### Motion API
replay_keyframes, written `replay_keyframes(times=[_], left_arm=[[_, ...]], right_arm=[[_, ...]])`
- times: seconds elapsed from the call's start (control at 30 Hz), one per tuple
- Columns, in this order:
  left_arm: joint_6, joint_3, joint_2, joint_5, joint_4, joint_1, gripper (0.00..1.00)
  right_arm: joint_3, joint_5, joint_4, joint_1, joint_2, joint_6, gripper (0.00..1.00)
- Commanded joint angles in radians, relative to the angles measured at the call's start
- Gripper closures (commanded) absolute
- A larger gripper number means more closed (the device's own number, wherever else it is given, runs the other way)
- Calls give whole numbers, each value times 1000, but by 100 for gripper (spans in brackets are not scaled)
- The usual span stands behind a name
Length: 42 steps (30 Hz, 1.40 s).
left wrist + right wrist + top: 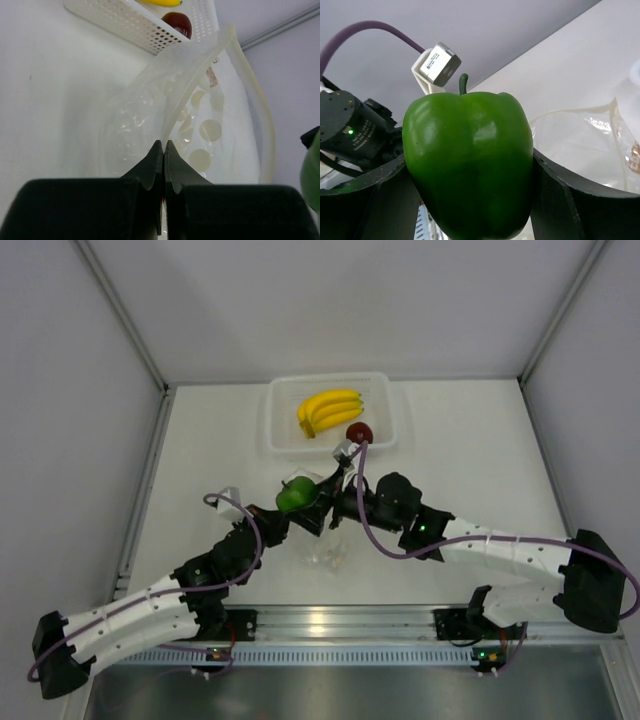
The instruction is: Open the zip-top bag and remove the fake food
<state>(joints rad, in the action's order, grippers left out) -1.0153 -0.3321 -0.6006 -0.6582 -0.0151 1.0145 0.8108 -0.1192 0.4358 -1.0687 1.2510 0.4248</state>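
Right gripper (472, 200): fingers spread wide and clamped against both flanks of the green pepper (467, 165), which sits upright between them, stem up. In the top view the pepper is held above the table, in front of the tray and just above and left of the bag.

Left gripper (164, 147): jaws pressed together with no gap showing, pinching a thin edge of the zip-top bag (200, 130). The bag extends away from the fingertips toward the tray.

Table (470, 480): white surface carrying all items; both arms reach in from the near edge and meet near its centre.

Tray (378, 400): white, perforated walls, at the far edge of the table.

Zip-top bag: clear plastic with white dots, lying between the two grippers at the table centre. Its mouth gapes open, and the zip strip curves in a loop along the right side in the left wrist view.

Banana bunch (328, 410): yellow, lying inside the tray.

Red fruit (359, 432): dark red, round, inside the tray near its front wall, just right of the bananas.
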Motion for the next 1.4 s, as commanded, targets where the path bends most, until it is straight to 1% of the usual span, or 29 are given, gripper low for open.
replay_keyframes(times=[0.0, 0.03, 0.13, 0.23, 0.27, 0.33, 0.37, 0.47, 0.5, 0.53, 0.57, 0.6, 0.63, 0.7, 0.73, 0.8, 0.83, 0.87, 0.9, 0.93, 0.97, 1.03, 1.07, 1.17, 1.2, 1.23, 1.27, 1.3, 1.37], left_arm=[[24, -10, 67, -104, 96, 2, 100], [30, -10, 97, -109, 109, 1, 100], [21, -12, 137, -144, 178, 2, 100], [17, -10, 185, -164, 224, 2, 100], [20, -10, 203, -170, 234, 2, 100], [27, -12, 216, -195, 265, 2, 100], [30, -18, 222, -205, 279, 2, 100], [38, -30, 225, -238, 332, 2, 100], [43, -36, 226, -241, 340, 1, 100], [44, -41, 226, -247, 355, 2, 100], [47, -44, 228, -250, 362, 1, 100], [52, -50, 232, -250, 365, 2, 100], [55, -51, 234, -250, 368, 2, 100], [67, -54, 240, -250, 369, 2, 100], [70, -54, 246, -251, 369, 1, 100], [81, -58, 248, -253, 369, 1, 100], [86, -59, 246, -254, 369, 2, 100], [98, -61, 240, -265, 374, 2, 100], [99, -65, 239, -270, 382, 1, 100], [101, -73, 236, -274, 394, 2, 100], [110, -87, 233, -279, 403, 2, 100], [126, -107, 234, -282, 431, 1, 100], [141, -126, 236, -284, 440, 2, 100], [171, -169, 234, -294, 481, -1, 100], [178, -180, 231, -297, 491, -1, 100], [184, -192, 229, -305, 509, -1, 100], [190, -203, 225, -308, 518, -1, 100], [193, -228, 223, -311, 526, 1, 100], [210, -251, 208, -316, 544, 1, 100]], right_arm=[[47, -108, -94, 15, -25, 34, 58], [3, -121, -35, 15, -38, 40, 59], [-19, -226, 7, 29, -91, 66, 59], [39, -243, -81, 32, -127, 25, 61], [59, -209, -165, 32, -145, 3, 65], [112, -130, -245, 33, -163, -58, 66], [125, -58, -299, 36, -183, -73, 66], [175, 82, -370, 70, -205, -126, 66], [188, 113, -405, 87, -205, -156, 64], [212, 180, -425, 122, -199, -168, 63], [229, 272, -433, 143, -167, -170, 63], [246, 286, -481, 176, -139, -172, 63], [276, 279, -508, 252, -110, -169, 63], [325, 265, -517, 330, 0, -159, 63], [350, 263, -529, 393, 89, -161, 63], [408, 276, -537, 437, 183, -182, 63], [472, 276, -540, 467, 229, -196, 63], [510, 308, -548, 476, 329, -217, 63], [551, 329, -563, 484, 381, -227, 62], [642, 345, -580, 502, 433, -233, 61], [693, 340, -627, 516, 535, -233, 61], [833, 340, -670, 559, 628, -230, 61], [870, 342, -690, 567, 702, -233, 60], [985, 314, -736, 578, 795, -264, 53], [1002, 299, -749, 575, 806, -259, 45], [1013, 265, -744, 570, 811, -261, 40], [1015, 253, -741, 566, 812, -258, 30], [1015, 242, -741, 559, 812, -253, 11], [1013, 216, -737, 543, 806, -251, 3]])
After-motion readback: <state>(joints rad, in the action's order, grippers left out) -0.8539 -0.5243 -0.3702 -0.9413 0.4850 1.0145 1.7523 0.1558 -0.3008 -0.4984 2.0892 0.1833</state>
